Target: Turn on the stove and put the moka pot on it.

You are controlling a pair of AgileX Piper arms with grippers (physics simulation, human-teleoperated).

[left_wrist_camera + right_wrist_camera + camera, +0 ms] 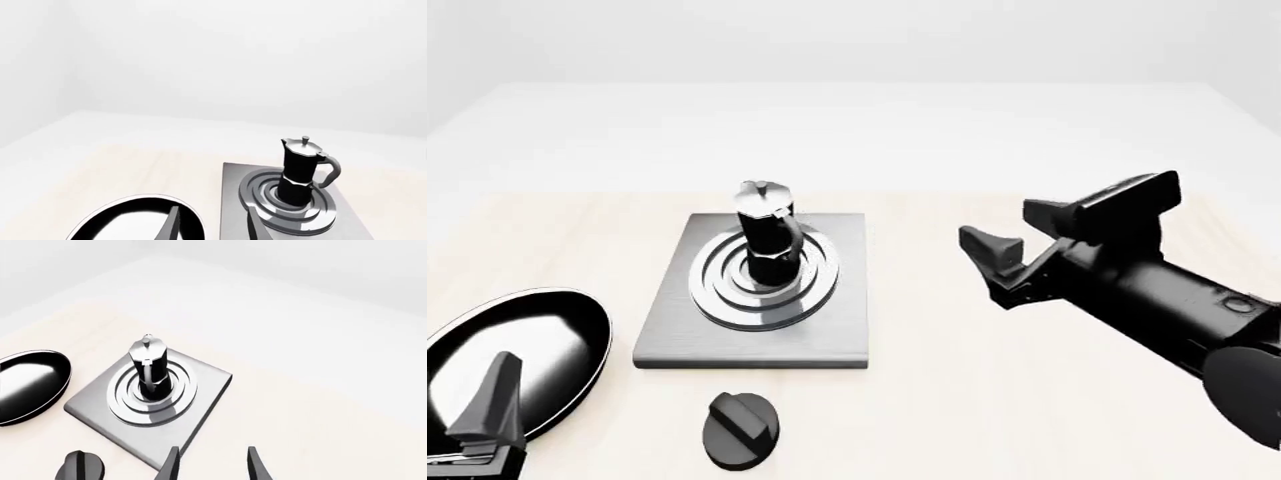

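Note:
The moka pot (767, 235) stands upright on the burner rings of the grey stove (841, 330), with nothing holding it. The stove's round black knob (743, 430) lies on the table in front of the slab. My right gripper (1054, 235) hovers open to the right of the stove, well clear of the pot. My left gripper (212, 230) is open and low at the front left, over the frying pan; one of its fingers (491, 400) shows in the front view. The right wrist view holds the pot (150, 367), slab (200, 405) and knob (80, 467).
A black frying pan (521, 345) lies at the front left, beside the stove. The left wrist view shows the pan (127, 217) next to the slab (233, 190) and the pot (303, 167). Pale bare tabletop stretches right of the stove.

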